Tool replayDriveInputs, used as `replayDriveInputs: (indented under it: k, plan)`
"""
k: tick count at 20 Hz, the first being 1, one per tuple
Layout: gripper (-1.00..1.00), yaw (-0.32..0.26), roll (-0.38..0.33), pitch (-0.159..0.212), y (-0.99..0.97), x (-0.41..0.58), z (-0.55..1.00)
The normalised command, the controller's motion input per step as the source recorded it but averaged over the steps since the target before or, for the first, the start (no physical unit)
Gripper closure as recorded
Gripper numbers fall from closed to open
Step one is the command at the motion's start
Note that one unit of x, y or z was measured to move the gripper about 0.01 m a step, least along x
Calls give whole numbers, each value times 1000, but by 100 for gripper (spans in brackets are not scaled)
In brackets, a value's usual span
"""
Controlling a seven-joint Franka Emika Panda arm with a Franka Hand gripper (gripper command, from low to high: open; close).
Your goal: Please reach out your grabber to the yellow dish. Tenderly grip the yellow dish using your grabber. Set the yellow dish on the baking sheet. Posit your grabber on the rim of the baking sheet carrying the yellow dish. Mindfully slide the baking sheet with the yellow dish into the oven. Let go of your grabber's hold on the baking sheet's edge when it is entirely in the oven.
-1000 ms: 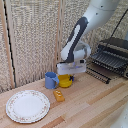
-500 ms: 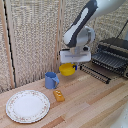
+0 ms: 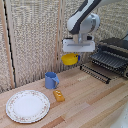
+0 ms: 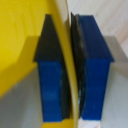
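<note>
Yellow dish (image 3: 70,59) hangs in the air above the wooden counter (image 3: 95,102), clear of the surface, with the blue mug (image 3: 51,80) lower down toward the exterior view's left and the oven (image 3: 114,54) toward the exterior view's right. It is round, so no long axis shows; whether its mouth faces straight up cannot be told from the exterior view. The hand (image 3: 77,52) points straight down from the white arm (image 3: 84,20), its boxy head directly over the dish. In the wrist view the two blue fingertips (image 4: 52,80) are clamped on the dish's thin yellow rim (image 4: 68,75), one pad on each side of the wall. The baking sheet (image 3: 96,72) sits in the oven's opening, above the dropped door (image 3: 103,74), apart from the dish. A white patterned plate (image 3: 27,105) and a small orange block (image 3: 59,95) rest on the counter near the mug.
</note>
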Motion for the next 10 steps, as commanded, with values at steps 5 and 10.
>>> replayDriveInputs:
  k: [5, 10]
  plan:
    - [100, -264, 0, 50, -435, 0, 529]
    - [100, -333, 0, 2, -285, 0, 334]
